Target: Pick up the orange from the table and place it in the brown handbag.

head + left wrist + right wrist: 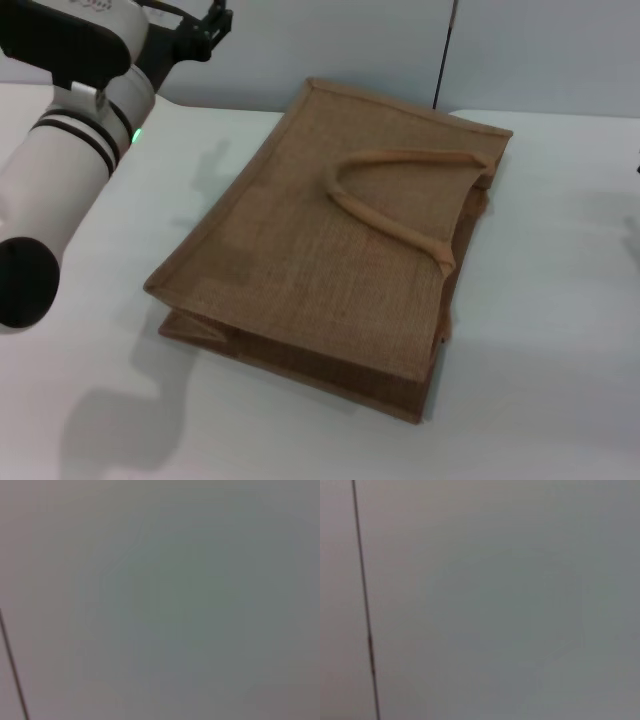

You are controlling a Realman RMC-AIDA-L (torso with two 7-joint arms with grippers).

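Handbag [330, 250] of tan-brown woven jute, flat on its side across the middle of the white counter [550, 400], paler trim along the edges. One looped handle [400, 200] draped over the upper face, near the mouth on the side toward the robot's right. Side gusset folded in at the near edge. No orange to be seen in any view, so its place cannot be told.

Left arm [60, 180], white with black bands and a small green light, raised at the robot's left, above the counter and beside the bag without touching it. Left claw [205, 30] dark, up near the far edge of the counter; opening cannot be told. Right claw out of sight.

Both wrist views filled by a plain grey wall, each with one thin dark line [365, 605].
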